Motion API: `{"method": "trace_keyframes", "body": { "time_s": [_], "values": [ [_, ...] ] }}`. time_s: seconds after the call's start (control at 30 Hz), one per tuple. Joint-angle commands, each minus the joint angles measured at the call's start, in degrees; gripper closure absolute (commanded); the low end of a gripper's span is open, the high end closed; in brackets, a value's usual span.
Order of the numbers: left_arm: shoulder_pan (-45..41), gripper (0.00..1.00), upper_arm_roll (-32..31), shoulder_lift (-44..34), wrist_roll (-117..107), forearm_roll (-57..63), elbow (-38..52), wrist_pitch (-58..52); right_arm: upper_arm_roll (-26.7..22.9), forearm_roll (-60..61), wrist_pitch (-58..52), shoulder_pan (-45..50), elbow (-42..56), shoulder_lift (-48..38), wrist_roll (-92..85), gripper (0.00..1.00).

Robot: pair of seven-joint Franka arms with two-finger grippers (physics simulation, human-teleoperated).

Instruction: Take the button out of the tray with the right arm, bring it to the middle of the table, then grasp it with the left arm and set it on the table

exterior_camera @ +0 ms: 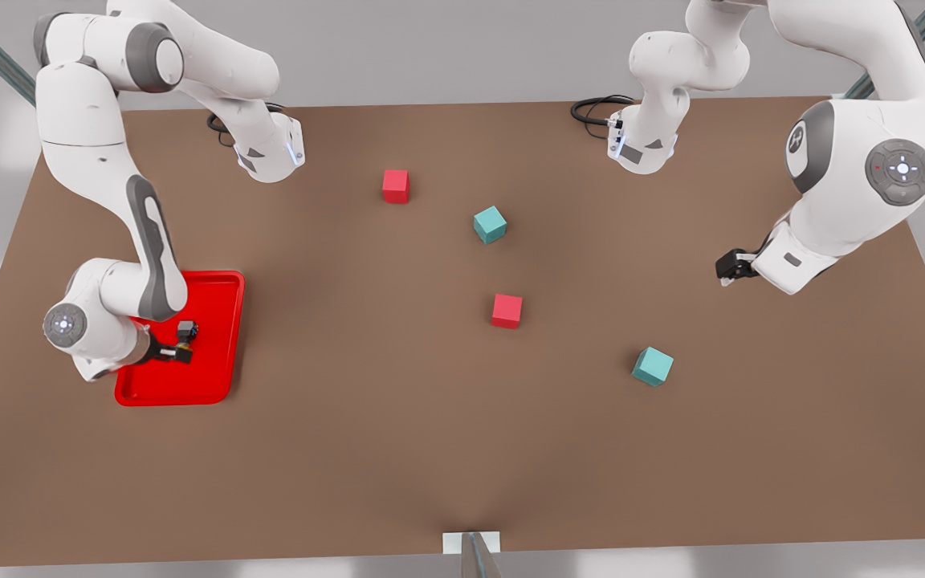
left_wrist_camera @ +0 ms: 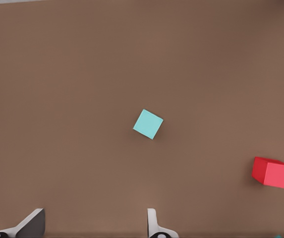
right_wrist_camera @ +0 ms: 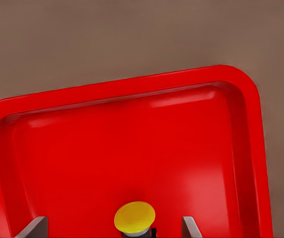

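The red tray [exterior_camera: 222,321] lies on the brown table [exterior_camera: 398,417] at the front view's left. In it my right gripper [exterior_camera: 185,341] reaches down, open. The right wrist view shows the small yellow button [right_wrist_camera: 134,216] on the tray floor [right_wrist_camera: 132,148], between the two spread fingertips of my right gripper [right_wrist_camera: 113,230] and touching neither. At the front view's right my left gripper [exterior_camera: 727,267] hangs over bare table. It is open [left_wrist_camera: 92,225] with nothing between its fingers.
Two red cubes [exterior_camera: 396,185] [exterior_camera: 506,311] and two teal cubes [exterior_camera: 490,224] [exterior_camera: 652,366] are scattered over the middle and right of the table. The left wrist view looks down on a teal cube [left_wrist_camera: 147,124] and a red cube [left_wrist_camera: 272,172].
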Motion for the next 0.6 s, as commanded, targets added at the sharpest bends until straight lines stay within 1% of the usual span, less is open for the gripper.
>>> {"method": "trace_keyframes", "body": {
  "time_s": [0.0,0.1,0.17,0.23,0.27,0.4,0.57],
  "values": [
    [0.12,0.00,0.02,0.13,-0.18,0.05,0.02,-0.22,0.07,1.61,8.12,-0.55,0.18,-0.01,-15.82,0.00],
    [0.03,0.00,0.02,0.66,-0.18,0.05,0.02,-0.22,0.78,5.65,8.03,-1.34,-0.44,-0.18,-21.09,0.00],
    [0.03,0.00,0.02,0.74,-0.18,0.05,0.02,-0.22,1.91,6.45,8.03,-1.60,-3.60,-0.80,-21.98,0.00],
    [0.03,0.00,0.02,0.92,-0.27,0.05,-0.06,-0.39,7.28,6.45,8.12,-7.05,-6.50,-1.50,-22.42,0.00],
    [0.03,0.00,0.02,1.01,-0.27,0.05,-0.06,-0.39,8.69,6.45,8.12,-8.19,-7.64,-1.50,-22.50,0.00],
    [0.03,0.00,0.02,1.09,-0.27,0.05,-0.06,-0.39,8.86,6.71,10.14,-9.95,-16.34,-8.09,-22.59,0.00],
    [0.03,0.00,0.02,1.09,-0.27,0.05,-0.06,-0.74,8.86,6.71,10.23,-10.83,-19.51,-10.29,-22.59,0.00]
  ]
}}
